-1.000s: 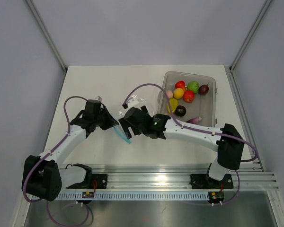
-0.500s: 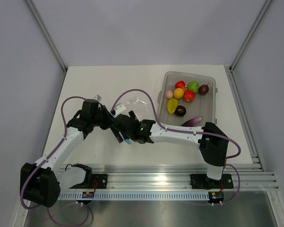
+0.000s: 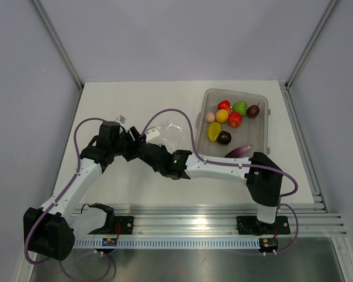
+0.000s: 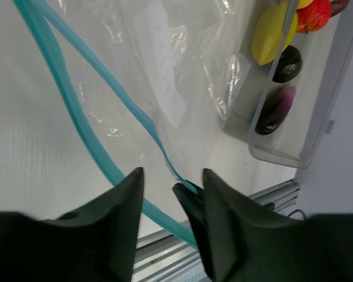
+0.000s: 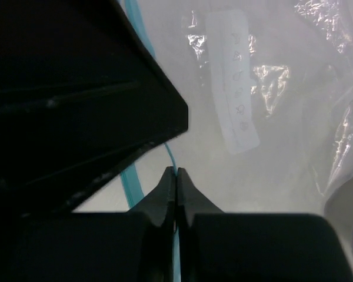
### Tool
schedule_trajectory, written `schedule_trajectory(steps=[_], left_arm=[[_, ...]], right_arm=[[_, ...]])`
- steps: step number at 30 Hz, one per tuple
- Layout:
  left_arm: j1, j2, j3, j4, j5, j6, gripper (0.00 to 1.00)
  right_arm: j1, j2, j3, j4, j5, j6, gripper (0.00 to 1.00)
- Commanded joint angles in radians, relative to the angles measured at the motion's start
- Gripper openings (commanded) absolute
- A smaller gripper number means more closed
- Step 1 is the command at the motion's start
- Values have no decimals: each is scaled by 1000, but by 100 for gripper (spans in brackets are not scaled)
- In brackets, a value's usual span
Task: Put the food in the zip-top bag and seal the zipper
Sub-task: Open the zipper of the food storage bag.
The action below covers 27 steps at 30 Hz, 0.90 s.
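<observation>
My right pincer (image 5: 176, 179) is clenched on the zipper (image 5: 131, 188), likely steadying the zip-top bag (image 4: 165, 76) for loading. My left pincer (image 4: 172, 183) is released.

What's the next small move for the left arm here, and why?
Probably close the left gripper on the free lip of the zipper. The right gripper is shut on one lip, the left's jaws stand open right beside it, and the food lies in the bin, so the mouth likely needs spreading.
</observation>
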<state>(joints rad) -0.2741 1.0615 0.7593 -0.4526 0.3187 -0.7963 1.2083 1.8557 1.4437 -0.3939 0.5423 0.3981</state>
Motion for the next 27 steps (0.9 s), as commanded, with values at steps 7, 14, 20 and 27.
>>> schedule_trajectory(steps=[7, 14, 20, 27], left_arm=[[110, -74, 287, -178, 83, 278, 90], [125, -121, 186, -141, 72, 195, 63], [130, -104, 18, 47, 175, 83, 71], [130, -23, -34, 133, 160, 72, 52]], right_arm=[[-67, -119, 32, 38, -100, 162, 0], [-84, -147, 52, 36, -122, 196, 0], [-84, -170, 40, 35, -128, 202, 0], [-82, -182, 29, 38, -136, 215, 0]])
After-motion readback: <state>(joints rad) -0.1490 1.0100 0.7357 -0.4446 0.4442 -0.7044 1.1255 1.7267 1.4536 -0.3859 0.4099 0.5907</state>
